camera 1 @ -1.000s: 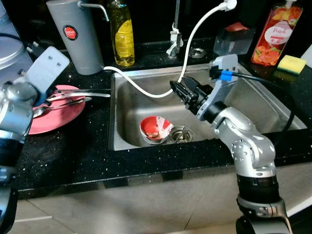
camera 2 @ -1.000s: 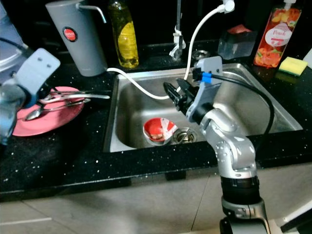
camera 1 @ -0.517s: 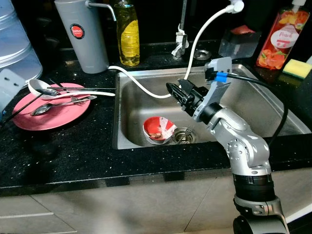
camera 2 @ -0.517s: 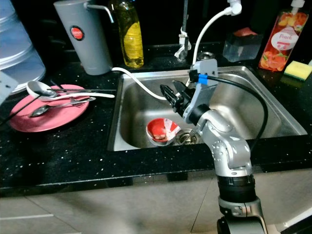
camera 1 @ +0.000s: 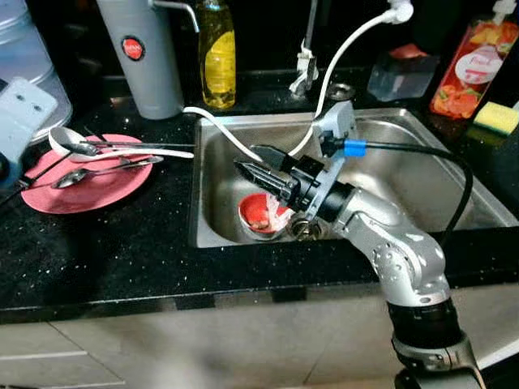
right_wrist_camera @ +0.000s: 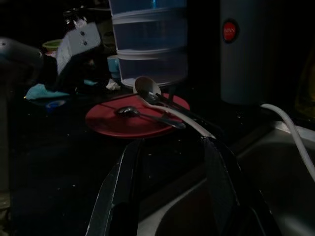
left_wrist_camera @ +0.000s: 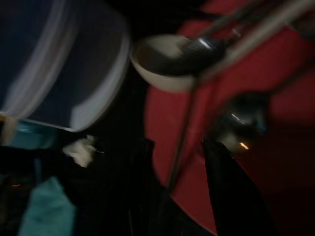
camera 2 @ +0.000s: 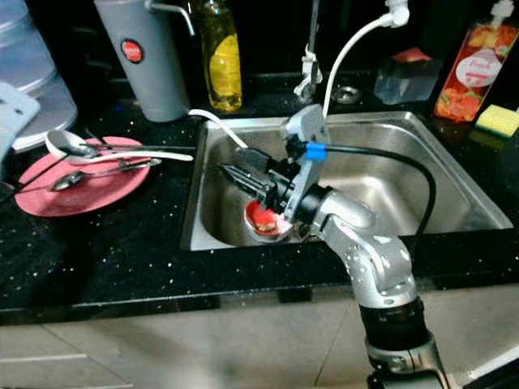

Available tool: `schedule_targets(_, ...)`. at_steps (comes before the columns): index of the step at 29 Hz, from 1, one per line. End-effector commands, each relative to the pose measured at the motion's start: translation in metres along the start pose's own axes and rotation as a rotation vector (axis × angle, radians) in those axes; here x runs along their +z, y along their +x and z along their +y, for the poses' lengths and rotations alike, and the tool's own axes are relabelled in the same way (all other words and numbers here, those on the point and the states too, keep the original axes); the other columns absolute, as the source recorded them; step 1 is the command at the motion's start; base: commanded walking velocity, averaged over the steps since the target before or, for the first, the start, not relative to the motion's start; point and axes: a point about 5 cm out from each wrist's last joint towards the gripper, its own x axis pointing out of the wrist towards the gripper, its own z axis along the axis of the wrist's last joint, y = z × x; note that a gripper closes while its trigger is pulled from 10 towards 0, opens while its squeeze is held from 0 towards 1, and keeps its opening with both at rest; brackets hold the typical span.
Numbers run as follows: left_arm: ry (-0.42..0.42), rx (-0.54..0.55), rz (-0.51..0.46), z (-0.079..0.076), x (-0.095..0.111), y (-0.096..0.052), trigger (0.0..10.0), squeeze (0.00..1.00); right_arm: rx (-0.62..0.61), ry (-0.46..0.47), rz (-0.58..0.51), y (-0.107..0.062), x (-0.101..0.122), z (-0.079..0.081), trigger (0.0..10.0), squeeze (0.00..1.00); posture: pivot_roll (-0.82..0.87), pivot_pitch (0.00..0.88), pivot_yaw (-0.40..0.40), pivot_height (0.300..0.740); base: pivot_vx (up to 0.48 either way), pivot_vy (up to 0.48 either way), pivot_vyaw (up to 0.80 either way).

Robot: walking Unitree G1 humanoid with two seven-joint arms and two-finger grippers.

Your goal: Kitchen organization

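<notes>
From the head, the right hand [camera 1: 253,168] hangs spread over the sink [camera 1: 422,174], above the red bowl [camera 1: 261,214]. Its wrist camera faces the pink plate [right_wrist_camera: 133,117], 2 fingers apart. Left hand [left_wrist_camera: 179,196] spread beside the spoons [left_wrist_camera: 194,49]; could knock them.

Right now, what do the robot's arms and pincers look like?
The right arm is silver with rounded joints and a black wrist band. A black cable with a blue collar plugs into a grey housing. Its right pincer has two long black fingers. The left arm shows a pale grey plate with small holes.
</notes>
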Motion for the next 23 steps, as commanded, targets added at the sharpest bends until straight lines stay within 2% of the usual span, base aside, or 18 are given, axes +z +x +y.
schedule_targets(1,0.003,-0.001,0.023,0.001,-0.005,0.001,10.0,0.0,0.015,0.005,0.012,0.003,-0.002,0.003,10.0,0.0,0.15,0.018,0.019,0.74,0.0,0.0,0.0)
schedule_targets(5,0.001,0.025,0.062,0.002,-0.015,0.005,10.0,0.0,0.027,0.002,0.017,0.004,-0.002,0.005,10.0,0.0,0.14,0.014,0.018,0.74,0.0,0.0,0.0)
schedule_targets(13,-0.044,0.007,0.069,-0.001,-0.019,0.01,10.0,0.0,0.02,-0.003,0.023,0.002,-0.003,0.004,10.0,0.0,0.13,0.014,0.017,0.74,0.0,0.0,0.0)
schedule_targets(23,-0.087,0.011,0.077,-0.009,-0.028,0.028,10.0,0.0,0.0,-0.007,0.019,0.002,-0.001,0.002,10.0,0.0,0.12,0.013,0.014,0.74,0.0,0.0,0.0)
